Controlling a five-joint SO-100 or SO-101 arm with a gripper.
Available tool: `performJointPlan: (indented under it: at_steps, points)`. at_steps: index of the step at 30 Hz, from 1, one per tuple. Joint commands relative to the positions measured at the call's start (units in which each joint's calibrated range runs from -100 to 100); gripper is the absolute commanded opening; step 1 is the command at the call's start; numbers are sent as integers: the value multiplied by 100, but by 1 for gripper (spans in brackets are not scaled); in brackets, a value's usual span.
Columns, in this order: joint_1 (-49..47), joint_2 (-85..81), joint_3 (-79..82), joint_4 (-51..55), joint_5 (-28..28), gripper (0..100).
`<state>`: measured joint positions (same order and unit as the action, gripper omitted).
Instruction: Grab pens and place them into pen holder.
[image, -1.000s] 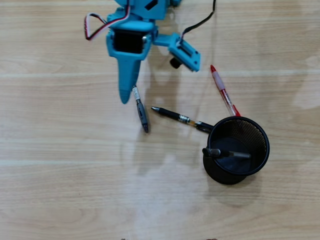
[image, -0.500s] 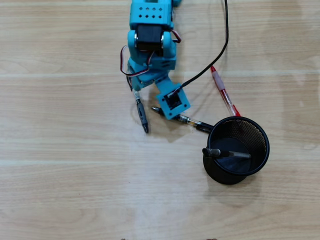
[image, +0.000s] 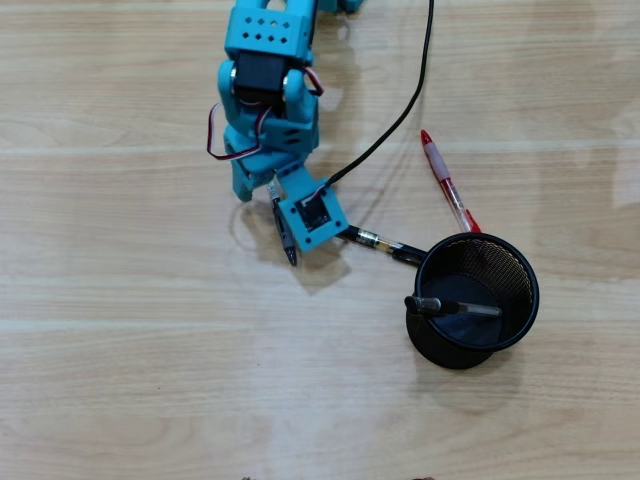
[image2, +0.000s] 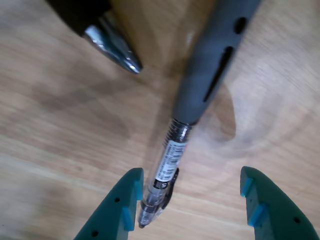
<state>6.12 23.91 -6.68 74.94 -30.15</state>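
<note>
1. The gripper (image2: 192, 200) hangs low over the table (image: 120, 380), jaws spread wide and clasping nothing.
2. In the wrist view a grey pen (image2: 200, 85) lies between the jaws, its clear end close against the left finger; a second, metal-tipped pen (image2: 112, 47) points in from 11 o'clock.
3. The pen holder (image: 475, 300) sits at 4 o'clock from the arm in the overhead view, seemingly with one pen already inside; a red pen (image: 445, 180) lies just above it.
4. The reach-and-grasp step is in hand; next, centre on the barrel and close.

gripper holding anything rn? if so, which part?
Nothing held. In the wrist view the gripper is open, its jaws spread apart around the clear rear end of the grey pen lying on the table; one finger is beside the barrel.
</note>
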Motion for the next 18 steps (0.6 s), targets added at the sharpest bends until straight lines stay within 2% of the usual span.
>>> performJointPlan:
  at_steps: [1,8,12,13,18]
  points:
    - [211,246,3,-72,-6,22]
    - [251,1244,-88,-3,-22,22]
    - [267,1092,-160,-149,-22,0]
    - [291,1032,-205,-132,-22,3]
    - [452,534,-441,74,9,2]
